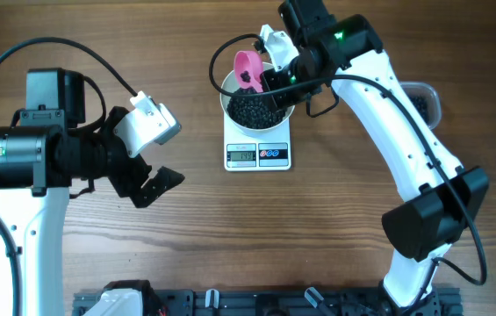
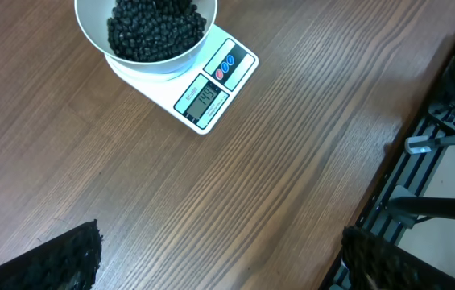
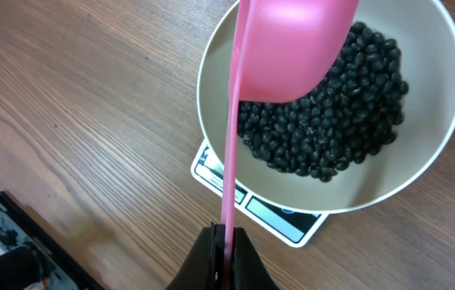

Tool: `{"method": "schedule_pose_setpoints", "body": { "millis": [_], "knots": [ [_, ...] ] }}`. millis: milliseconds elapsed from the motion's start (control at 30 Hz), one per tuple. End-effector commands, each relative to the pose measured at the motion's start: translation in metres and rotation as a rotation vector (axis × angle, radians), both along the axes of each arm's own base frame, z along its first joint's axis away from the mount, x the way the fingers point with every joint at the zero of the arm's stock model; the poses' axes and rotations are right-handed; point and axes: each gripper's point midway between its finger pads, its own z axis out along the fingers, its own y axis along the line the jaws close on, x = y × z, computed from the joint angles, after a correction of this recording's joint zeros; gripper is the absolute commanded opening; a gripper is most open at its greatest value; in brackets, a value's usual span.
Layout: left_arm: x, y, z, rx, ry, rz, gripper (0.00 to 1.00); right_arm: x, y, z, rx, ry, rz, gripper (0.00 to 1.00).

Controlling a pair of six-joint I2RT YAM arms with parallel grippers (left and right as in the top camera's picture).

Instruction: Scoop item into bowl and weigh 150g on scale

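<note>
Seen from overhead, the counter (image 1: pixel 186 254) is a brown wood-grain board, its grain running from the left edge to the right edge. A black rail (image 1: pixel 256 303) lines the near edge, where both arms are mounted. The scale (image 1: pixel 258 151) sits near the middle of the far edge with its display facing the near edge. The bowl (image 1: pixel 226 104) stands on it, heaped with black beans (image 1: pixel 255 110). The right fingers (image 1: pixel 276 77) are clamped on the handle of a pink scoop (image 1: pixel 248 67), whose cup hangs over the bowl's far rim. A clear tub (image 1: pixel 425 95) shows beside the right arm toward the far right corner, mostly hidden. The left fingers (image 1: pixel 167 178) are spread wide with nothing between them, above wood toward the left edge and well apart from the scale.

In the left wrist view, the left fingers (image 2: pixel 66 258) show as two dark tips in the bottom corners, with only counter (image 2: pixel 211 201) between them. The bowl (image 2: pixel 146 66) of beans (image 2: pixel 155 28) rests on the scale (image 2: pixel 239 60) at the top left; the display's digits are large enough to make out. At the right the wood ends at the black rail (image 2: pixel 420 161).

In the right wrist view, the right fingers (image 3: pixel 211 262) are pressed shut on the thin handle of the pink scoop (image 3: pixel 291 48). Its cup is tilted above the bowl (image 3: pixel 444 121), partly covering the beans (image 3: pixel 332 121). A corner of the scale (image 3: pixel 279 213) juts out beneath the bowl. Wood grain of the counter (image 3: pixel 74 105) fills the left, and the rail (image 3: pixel 18 234) crosses the bottom-left corner.
</note>
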Motion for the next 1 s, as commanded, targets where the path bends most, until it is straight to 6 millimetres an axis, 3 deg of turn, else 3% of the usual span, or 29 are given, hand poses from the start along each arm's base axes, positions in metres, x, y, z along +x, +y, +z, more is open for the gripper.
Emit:
{"method": "schedule_pose_setpoints", "body": {
  "millis": [0,133,267,367,467,567,700,800,900,967],
  "knots": [
    [0.0,0.0,0.007,-0.004,-0.028,-0.005,1.0,-0.002,0.005,0.024,0.052,-0.033,-0.011,0.04],
    [0.0,0.0,0.007,-0.004,-0.028,-0.005,1.0,0.009,-0.023,0.013,-0.109,-0.065,-0.136,0.04],
    [0.0,0.0,0.007,-0.004,-0.028,-0.005,1.0,0.0,0.005,0.026,0.06,-0.022,-0.052,0.04],
    [0.0,0.0,0.007,-0.004,-0.028,-0.005,1.0,0.003,-0.022,0.012,-0.098,-0.038,-0.119,0.05],
    [0.0,0.0,0.007,-0.004,-0.028,-0.005,1.0,-0.003,-0.008,0.024,-0.01,-0.023,-0.095,0.04],
    [0.0,0.0,0.007,-0.004,-0.028,-0.005,1.0,0.003,-0.031,0.018,-0.131,-0.063,-0.141,0.04],
    [0.0,0.0,0.007,-0.004,-0.028,-0.005,1.0,0.0,-0.023,0.024,-0.082,-0.057,-0.126,0.04],
    [0.0,0.0,0.007,-0.004,-0.028,-0.005,1.0,0.0,-0.045,0.017,-0.215,-0.077,-0.159,0.04],
    [0.0,0.0,0.007,-0.004,-0.028,-0.005,1.0,-0.002,-0.023,0.033,-0.096,-0.1,-0.105,0.04],
    [0.0,0.0,0.007,-0.004,-0.028,-0.005,1.0,0.001,-0.037,0.031,-0.176,-0.132,-0.112,0.04]
  ]
}}
